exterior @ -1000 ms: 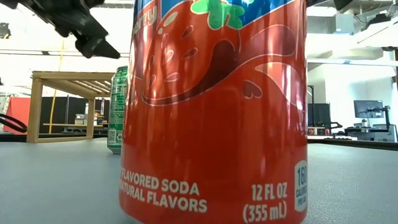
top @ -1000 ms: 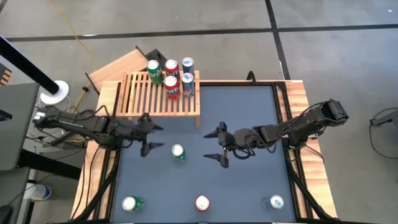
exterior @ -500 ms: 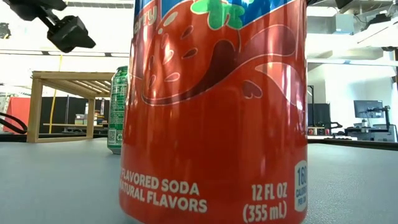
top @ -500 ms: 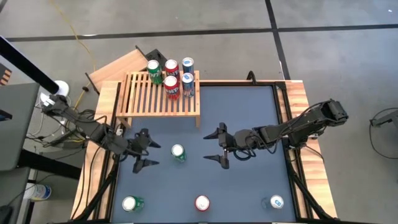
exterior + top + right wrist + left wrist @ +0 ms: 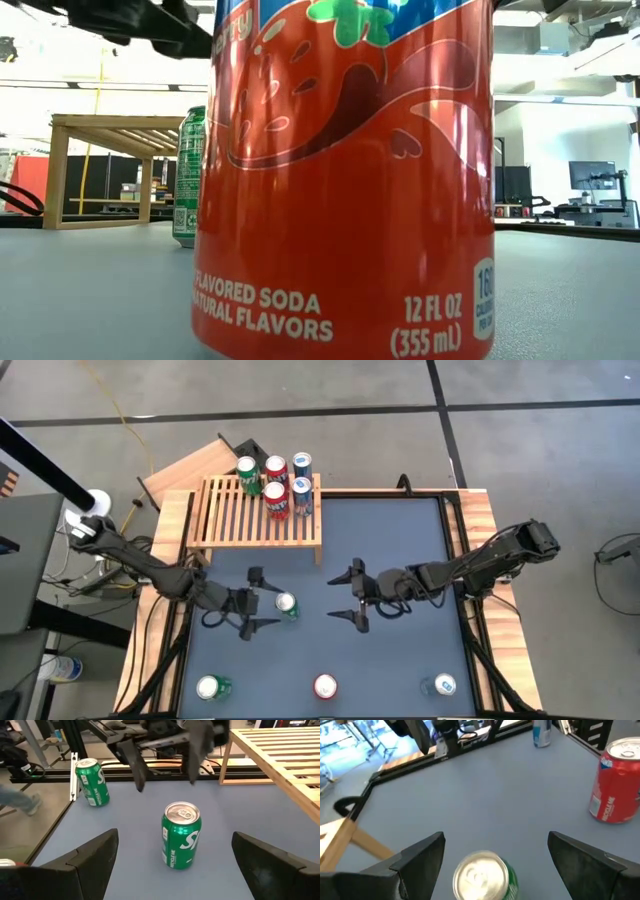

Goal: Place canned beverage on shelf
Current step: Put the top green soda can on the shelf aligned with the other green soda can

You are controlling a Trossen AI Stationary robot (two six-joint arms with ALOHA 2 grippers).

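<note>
My left claw [image 5: 262, 601] is released, its two fingers spread wide, and it hovers over the middle-left of the dark surface [image 5: 400, 540] with nothing between the fingers. The green can [image 5: 286, 605] stands upright just beside the fingertips, on the side toward the surface's centre; in the left wrist view its silver top [image 5: 481, 872] sits between my two dark fingers [image 5: 417, 857] but below them, with clear space on either side. My right claw [image 5: 352, 598] is also released, fingers apart, held above the centre of the surface and facing the same green can from the opposite side, apart from it; the right wrist view shows that can [image 5: 181, 835] upright between and ahead of the right fingers, with my left claw [image 5: 165, 762] above and behind it. The shelf [image 5: 255, 515], a light wooden slatted rack, stands at the far left part of the surface. Five cans are grouped at its far right corner: one green [image 5: 248, 472], two red [image 5: 276, 468], two blue [image 5: 301, 464]. Along the near edge of the surface stand three more upright cans, well apart: a green one [image 5: 212, 687], a red one [image 5: 325, 686] and a blue one [image 5: 444, 685]. The red one fills most of the low view.
</note>
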